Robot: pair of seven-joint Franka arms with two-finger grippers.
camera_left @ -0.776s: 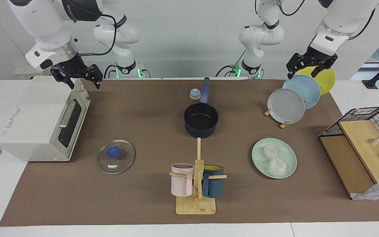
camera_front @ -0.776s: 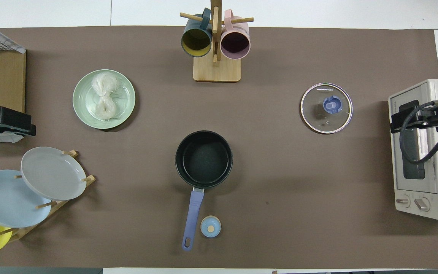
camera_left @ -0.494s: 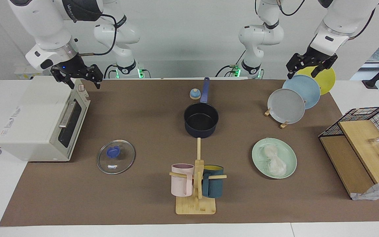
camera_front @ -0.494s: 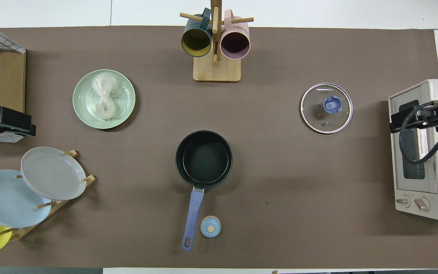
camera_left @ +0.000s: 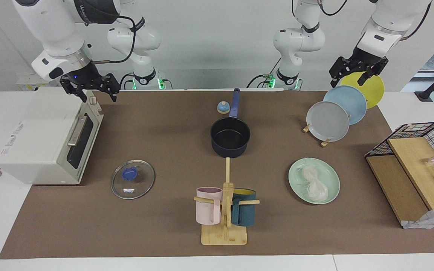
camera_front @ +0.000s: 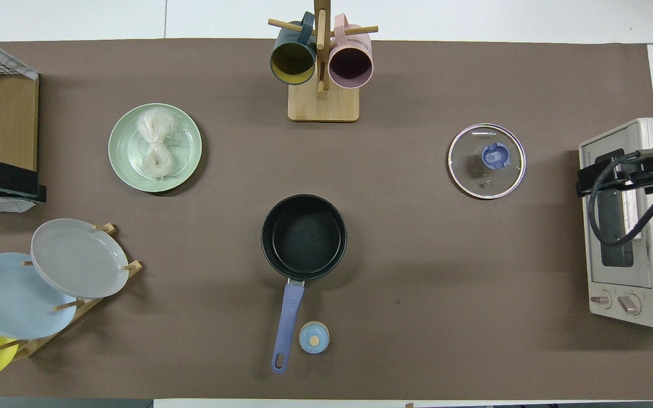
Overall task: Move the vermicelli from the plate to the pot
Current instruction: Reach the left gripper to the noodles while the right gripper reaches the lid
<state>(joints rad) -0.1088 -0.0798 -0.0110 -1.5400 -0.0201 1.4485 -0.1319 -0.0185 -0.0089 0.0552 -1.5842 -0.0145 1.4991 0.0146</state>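
- Facing view: left pincer (camera_left: 357, 77) raised over the rack of plates (camera_left: 336, 113) at the left arm's end of the table (camera_left: 164, 233), fingers spread apart and holding nothing.
- Right pincer (camera_left: 92, 90) raised over the corner of the toaster oven (camera_left: 47, 139) at the right arm's end, fingers likewise apart and empty; judged to be waiting.
- Vermicelli (camera_left: 314, 183) lying in 1 small bundle, narrow at the middle, on the mint-green plate (camera_left: 296, 177), untouched.
- Plate flat on the table, farther from the robots than the rack and toward the left arm's end.
- Pot (camera_left: 230, 140) upright at mid-table, nearer to the robots than the plate and well apart from it, black inside bare, long handle pointing toward the robots.
- Glass lid (camera_left: 133, 179) flat on the table toward the right arm's end, so pot mouth already clear.
- Mug stand (camera_left: 224, 210) with 2 mugs farther from the robots than the pot, between plate and lid.
- Step in hand, as judged: the very start, reach toward the plate not yet made.
- Next move, as judged: left pincer out and down over the bundle, closing low enough to gather the thin strands without scraping the plate.
- Risk, as judged: loose strands trailing or left on the plate.
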